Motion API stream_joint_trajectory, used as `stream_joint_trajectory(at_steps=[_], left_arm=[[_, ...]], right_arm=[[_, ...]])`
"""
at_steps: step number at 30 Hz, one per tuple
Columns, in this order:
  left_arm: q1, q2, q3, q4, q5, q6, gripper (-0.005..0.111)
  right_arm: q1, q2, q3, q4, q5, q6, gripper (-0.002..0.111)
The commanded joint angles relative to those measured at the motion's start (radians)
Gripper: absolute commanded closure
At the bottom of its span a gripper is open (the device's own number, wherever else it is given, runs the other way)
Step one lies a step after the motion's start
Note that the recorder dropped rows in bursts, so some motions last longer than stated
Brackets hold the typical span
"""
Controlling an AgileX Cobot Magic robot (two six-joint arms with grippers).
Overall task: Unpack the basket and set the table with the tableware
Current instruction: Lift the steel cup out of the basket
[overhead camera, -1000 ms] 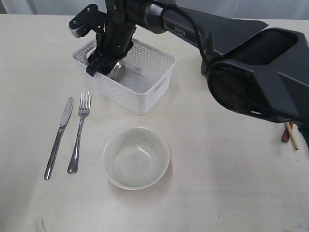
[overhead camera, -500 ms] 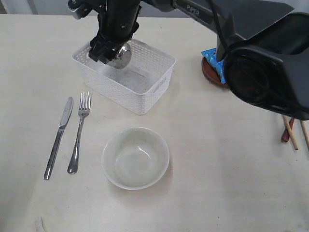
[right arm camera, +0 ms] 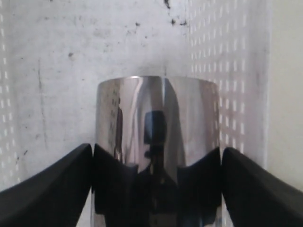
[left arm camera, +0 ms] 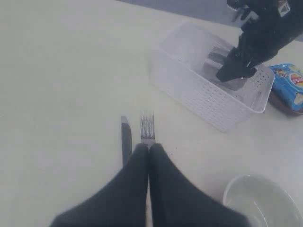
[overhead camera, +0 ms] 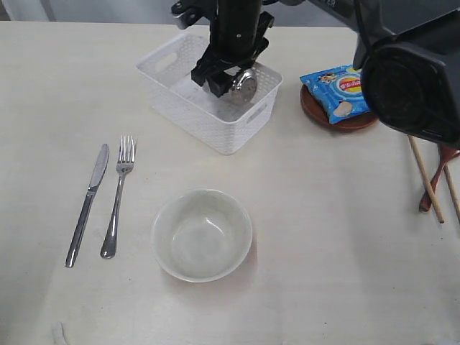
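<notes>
The white basket [overhead camera: 192, 117] stands at the back middle of the table [overhead camera: 330, 280]. My right gripper [overhead camera: 228, 77] hangs over its right end, shut on the steel cup [overhead camera: 245, 84]. In the right wrist view its jaws press both sides of the cup [right arm camera: 156, 113], held above the basket floor [right arm camera: 66, 52]. Knife [overhead camera: 88, 205] and fork [overhead camera: 118, 195] lie side by side at the left, with the off-white bowl [overhead camera: 202, 234] in front. My left gripper [left arm camera: 149, 147] is shut and empty, held high and well away from the fork [left arm camera: 147, 127] and knife [left arm camera: 126, 141].
A blue chip bag [overhead camera: 338, 92] lies on the brown plate [overhead camera: 315, 109] right of the basket. Chopsticks [overhead camera: 425, 180] and the dark spoon [overhead camera: 435, 188] lie at the right edge. The right arm's bulky body [overhead camera: 413, 72] fills the top right corner.
My right gripper has carried the cup up and to the right. The basket has slid right and back along with it. The arm has swung aside, uncovering the plate and chip bag.
</notes>
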Motion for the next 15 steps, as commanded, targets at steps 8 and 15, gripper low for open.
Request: stream_joint_trajectory(at_steps=[8, 15], left_arm=[[-0.007, -0.006, 0.006, -0.01, -0.016, 0.003, 0.107], [-0.007, -0.006, 0.006, -0.01, -0.015, 0.007, 0.107]], right_arm=[[-0.052, -0.017, 0.005, -0.129, -0.05, 0.08, 0.109], [-0.043, -0.104, 0.005, -0.026, -0.083, 0.059, 0.109]])
